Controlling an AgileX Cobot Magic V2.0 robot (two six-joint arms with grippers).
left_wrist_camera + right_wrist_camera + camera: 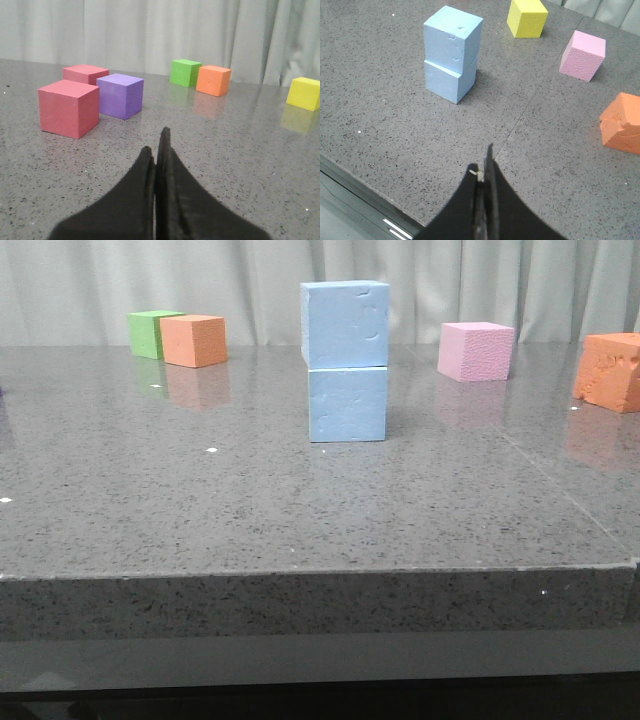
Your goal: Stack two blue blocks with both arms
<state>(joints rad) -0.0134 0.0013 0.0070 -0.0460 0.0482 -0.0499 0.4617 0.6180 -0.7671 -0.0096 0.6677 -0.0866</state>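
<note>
Two pale blue blocks stand one on the other at the table's middle: the upper blue block [345,323] rests on the lower blue block [347,405], slightly offset. The right wrist view shows the same stack, upper blue block [453,36] over lower blue block [449,80], well apart from my right gripper [484,161], which is shut with nothing in it. My left gripper [155,145] is also shut and empty over bare table; the stack is out of its view. Neither gripper appears in the front view.
A green cube [150,332] and an orange cube [194,340] sit at the back left, a pink cube [476,350] and a dented orange cube [610,371] at the right. Red [68,107], purple [120,95] and yellow [303,93] cubes show by the left wrist. The table edge [320,575] is near.
</note>
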